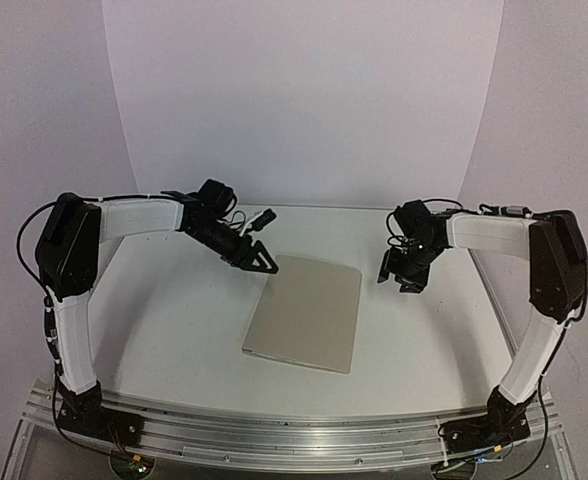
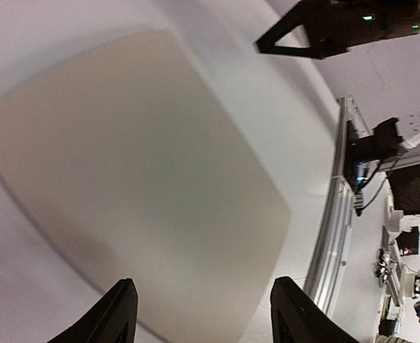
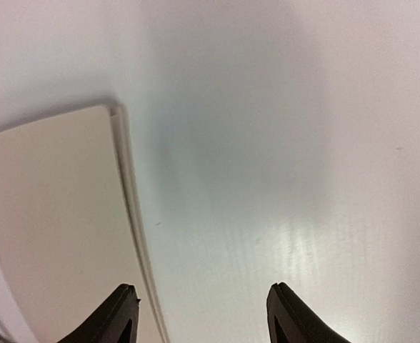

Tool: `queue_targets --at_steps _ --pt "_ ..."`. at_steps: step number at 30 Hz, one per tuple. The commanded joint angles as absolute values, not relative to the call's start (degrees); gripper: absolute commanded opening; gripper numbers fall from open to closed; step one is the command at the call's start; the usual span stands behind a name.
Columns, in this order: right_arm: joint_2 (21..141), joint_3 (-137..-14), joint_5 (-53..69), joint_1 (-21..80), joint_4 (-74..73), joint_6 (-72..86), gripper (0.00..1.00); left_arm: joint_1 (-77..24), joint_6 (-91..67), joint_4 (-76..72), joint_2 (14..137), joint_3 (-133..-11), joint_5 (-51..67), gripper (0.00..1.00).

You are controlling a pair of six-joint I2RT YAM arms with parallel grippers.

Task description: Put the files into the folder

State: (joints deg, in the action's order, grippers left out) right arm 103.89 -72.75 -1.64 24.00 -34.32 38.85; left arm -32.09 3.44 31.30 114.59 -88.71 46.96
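Note:
The beige folder [image 1: 306, 312] lies shut and flat in the middle of the white table. It fills much of the left wrist view [image 2: 131, 171] and shows at the left of the right wrist view [image 3: 53, 214]. No white paper sheets are in view. My left gripper [image 1: 257, 260] hovers open and empty just above the folder's far left corner. My right gripper [image 1: 399, 277] is open and empty, above the bare table to the right of the folder's far right edge. In the right wrist view the left fingertip [image 3: 121, 311] is over the folder's edge.
The white table [image 1: 174, 320] has a metal rail [image 1: 274, 430] along its near edge. A white backdrop [image 1: 304, 100] rises behind. Bare table lies left and right of the folder.

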Motion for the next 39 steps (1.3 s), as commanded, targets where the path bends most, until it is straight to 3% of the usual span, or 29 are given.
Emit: queue_targets --at_steps 1,8,18,27,34,39 --pt "101.2 -65.5 14.9 25.1 -22.2 41.4 0.67 -31.5 9.3 32.4 109.4 -77.8 37.5 0.60" --pt "110.5 -68.8 16.4 27.5 -19.0 40.6 0.69 -32.1 6.2 25.5 108.7 -68.4 40.5 0.58" --pt "118.0 -74.2 16.9 27.6 -18.1 38.9 0.66 -34.5 1.4 20.5 109.9 -65.8 44.2 0.57" --pt "120.4 -77.4 17.3 27.6 -18.2 38.8 0.65 -36.4 4.2 22.2 109.6 -66.0 47.0 0.57" --pt "116.4 -72.5 14.4 27.6 -18.1 40.3 0.65 -35.1 6.9 24.8 110.9 -69.2 43.7 0.57" --pt "115.5 -74.9 12.9 27.5 -18.3 39.1 0.71 -33.6 8.2 27.1 110.5 -71.4 42.9 0.59"
